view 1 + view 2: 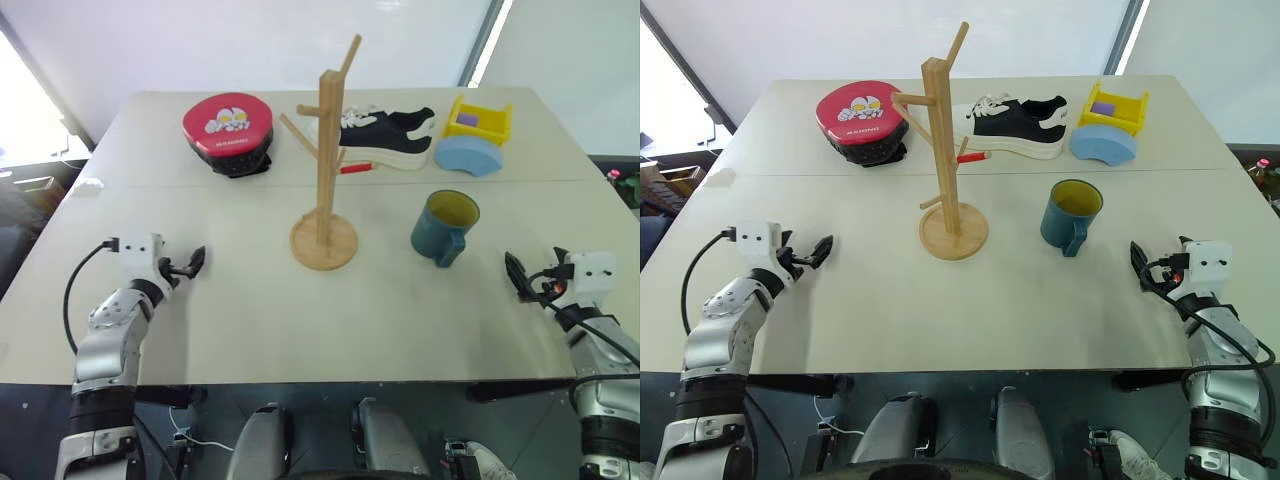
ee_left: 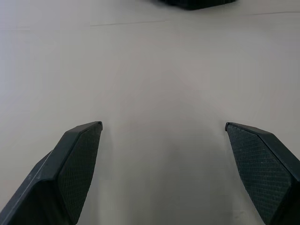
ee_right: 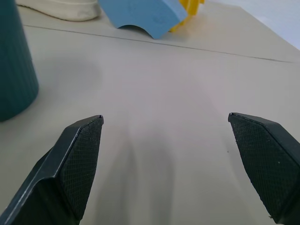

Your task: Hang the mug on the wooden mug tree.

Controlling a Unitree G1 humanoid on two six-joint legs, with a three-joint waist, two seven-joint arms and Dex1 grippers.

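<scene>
You are looking down on a pale beige table (image 1: 250,310) with a thin seam running across it beyond the middle, and a bright white wall behind. Take the wooden mug tree (image 1: 324,170) as your landmark: it stands upright on its round base near the middle of the table, its pegs bare.

The mug (image 1: 444,227) sits upright on the table to the right of the tree's base, well apart from it, yellow inside showing and its loop handle turned toward you. Nothing touches it.

Behind the tree, a black-and-white sneaker (image 1: 388,136) lies on its sole, with a small red item (image 1: 354,168) just in front of it, close to the tree's post. Farther right behind the tree you see a light blue half-round block (image 1: 469,155) and, just behind that, a small yellow box (image 1: 479,119) with something purple inside. Behind the tree to the left lies a round red pad (image 1: 228,127) with a cartoon print.

Your left gripper (image 1: 195,262) hovers low over bare table, well to the left of the tree, fingers spread wide and holding nothing. Your right gripper (image 1: 516,273) is to the right of the mug, nearer you, also spread wide and empty; in the right wrist view the mug's ribbed wall sits beside one finger (image 3: 77,159), apart from it.
</scene>
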